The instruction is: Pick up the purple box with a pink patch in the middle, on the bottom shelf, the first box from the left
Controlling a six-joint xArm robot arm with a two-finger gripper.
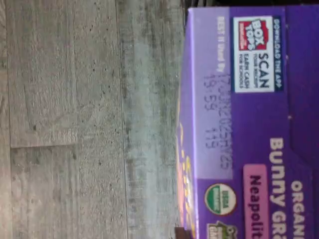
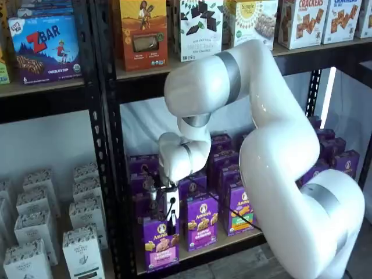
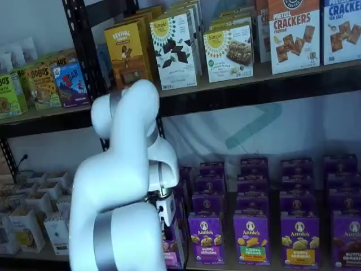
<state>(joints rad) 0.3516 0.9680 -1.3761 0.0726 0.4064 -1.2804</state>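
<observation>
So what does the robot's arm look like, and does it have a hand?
The arm is fat, rounded and glossy white, with grey bands around its joints. At its end is the gripper, a small white block with dark fittings. A thin black cable runs beside it. Its black fingers can be made out against the boxes.

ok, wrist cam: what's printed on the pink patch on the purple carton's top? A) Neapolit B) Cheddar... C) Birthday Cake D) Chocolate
A: in the wrist view the pink patch on the purple box reads "Neapolit", cut off at the picture's edge, beside "Bunny Gra" in white letters.
</observation>
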